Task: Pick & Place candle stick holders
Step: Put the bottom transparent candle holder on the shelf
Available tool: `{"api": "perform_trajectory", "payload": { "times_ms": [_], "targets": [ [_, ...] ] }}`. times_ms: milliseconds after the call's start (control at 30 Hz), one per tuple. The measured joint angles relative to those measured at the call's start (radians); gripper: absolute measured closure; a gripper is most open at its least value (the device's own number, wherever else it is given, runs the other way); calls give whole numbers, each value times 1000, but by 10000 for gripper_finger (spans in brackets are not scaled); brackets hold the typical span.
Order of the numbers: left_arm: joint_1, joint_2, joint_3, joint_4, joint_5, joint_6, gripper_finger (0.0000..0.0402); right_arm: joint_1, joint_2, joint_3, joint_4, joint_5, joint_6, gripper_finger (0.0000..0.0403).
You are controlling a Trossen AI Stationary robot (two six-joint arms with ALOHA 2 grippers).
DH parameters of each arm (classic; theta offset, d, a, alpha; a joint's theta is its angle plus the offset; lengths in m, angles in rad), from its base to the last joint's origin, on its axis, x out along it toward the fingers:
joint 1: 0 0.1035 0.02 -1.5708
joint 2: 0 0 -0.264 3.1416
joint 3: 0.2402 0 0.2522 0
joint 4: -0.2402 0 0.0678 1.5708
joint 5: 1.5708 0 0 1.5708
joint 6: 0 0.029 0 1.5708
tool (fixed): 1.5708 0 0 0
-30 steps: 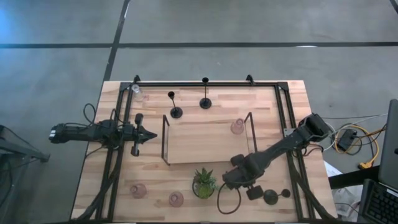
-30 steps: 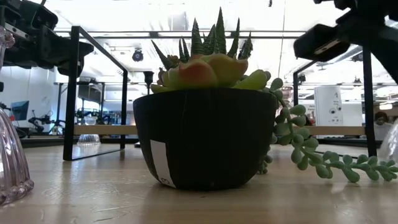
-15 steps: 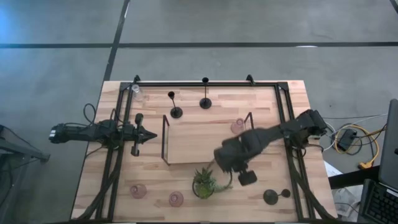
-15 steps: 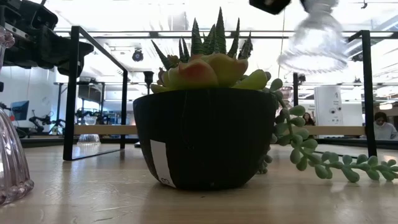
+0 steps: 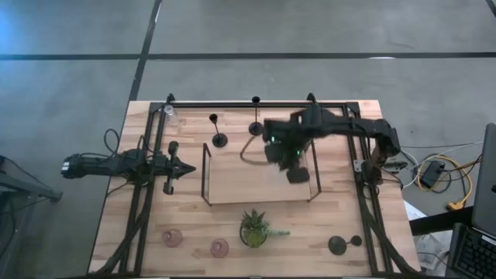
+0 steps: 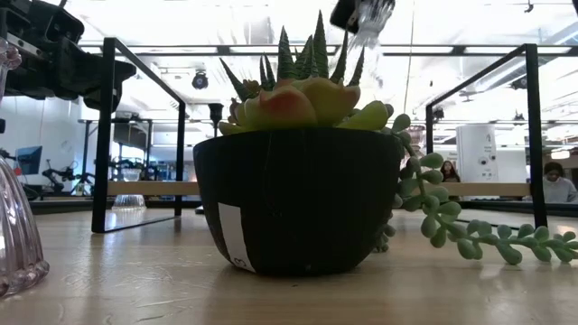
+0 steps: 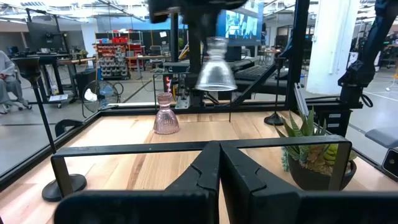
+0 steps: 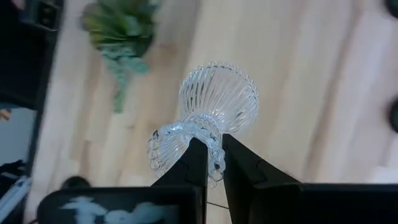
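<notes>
My right gripper (image 5: 280, 152) hangs high over the wooden tray (image 5: 232, 182), shut on a clear ribbed glass candle stick holder (image 7: 216, 66). A pink holder (image 7: 165, 116) stands on the tray's far right part. Two black thin-stemmed holders (image 5: 219, 139) (image 5: 256, 128) stand on their round bases beyond the tray. A third black one (image 5: 339, 246) is at the near right. Two pink holders (image 5: 172, 236) (image 5: 220, 248) stand near the front edge. My left gripper (image 5: 186, 166) waits shut at the left, pointing level toward the tray. My right gripper pinches the clear holder's beaded top rim (image 8: 186, 133) between its two fingers (image 8: 198, 159). The fingers come from above, slanting steeply down. The holder hangs below them, lifted clear of the tray, its flared ribbed foot (image 8: 219, 99) downward.
A green potted plant (image 5: 254, 228) stands in front of the tray's near edge. The tray's black wire handles (image 5: 206, 172) rise at both ends. A black frame (image 5: 256, 104) runs round the table. A small clear glass piece (image 5: 168, 111) sits at the far left corner.
My right gripper has risen from the near right part of the table, beside the plant, and swung toward the far edge. It now hangs above the tray's right half. The clear holder went with it, lifted clear and hanging foot down.
</notes>
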Motion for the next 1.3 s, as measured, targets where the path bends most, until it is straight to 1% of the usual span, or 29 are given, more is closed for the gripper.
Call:
{"api": "perform_trajectory", "payload": {
  "times_ms": [133,267,433,767,867,1067,1300],
  "targets": [
    [0,0,0,0,0,0,388,-84,1,-16,1,-1,-43,385],
    [0,0,0,0,0,0,388,-137,29,-53,8,-3,-82,385],
    [0,0,0,0,0,0,388,-172,85,-73,10,-5,-125,385],
    [0,0,0,0,0,0,388,-229,189,-66,19,-1,-191,385],
    [0,0,0,0,0,0,388,-252,211,-67,18,7,-197,385],
    [0,0,0,0,0,0,388,-306,207,-72,38,24,-182,385],
    [0,0,0,0,0,0,388,-319,208,-75,38,23,-122,385]
  ]
}}
